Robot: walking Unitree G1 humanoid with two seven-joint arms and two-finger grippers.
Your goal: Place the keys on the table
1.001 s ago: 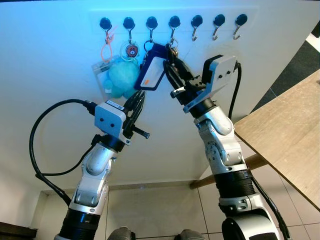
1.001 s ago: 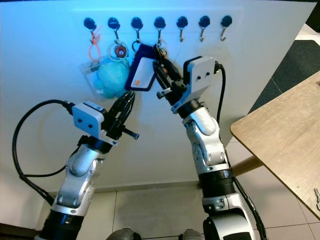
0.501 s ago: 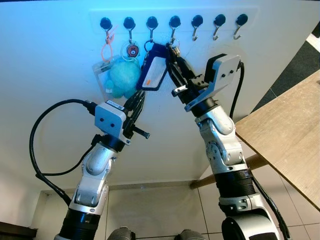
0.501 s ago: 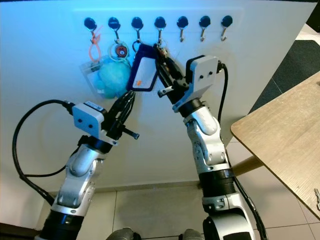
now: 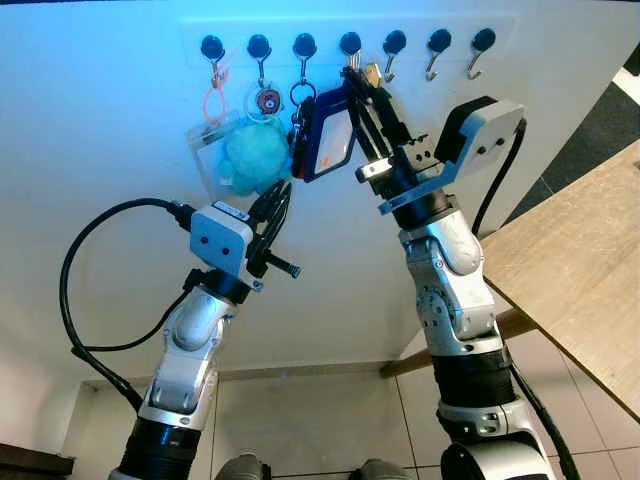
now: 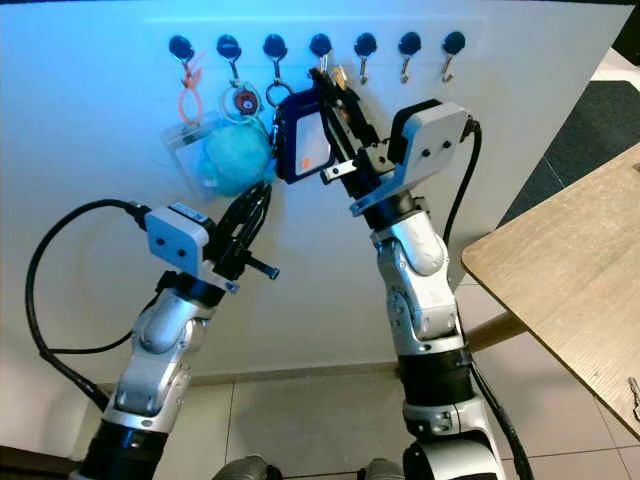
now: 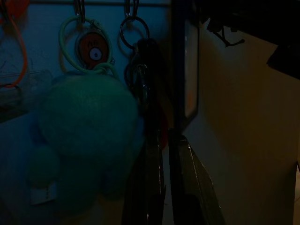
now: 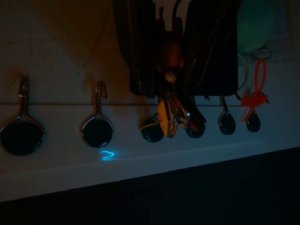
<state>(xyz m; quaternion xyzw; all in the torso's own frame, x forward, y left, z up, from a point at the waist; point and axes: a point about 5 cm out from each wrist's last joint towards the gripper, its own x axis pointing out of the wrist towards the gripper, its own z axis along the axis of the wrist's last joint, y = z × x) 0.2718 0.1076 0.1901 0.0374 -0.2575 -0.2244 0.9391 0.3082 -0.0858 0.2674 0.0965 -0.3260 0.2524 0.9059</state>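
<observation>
Left eye view, right gripper (image 5: 366, 92) raised at keys (image 5: 366, 73), fingers closed.

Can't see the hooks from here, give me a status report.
Right gripper shut on keys at the hook. Left gripper hovers below the teal plush. Table to the right.

The keys (image 5: 366, 75) were shiny brass-coloured metal, the pompom (image 5: 252, 158) fuzzy turquoise plush, the table (image 5: 575, 265) matt pale wood, and the hooks (image 5: 436, 52) thin metal on glossy black knobs.
</observation>
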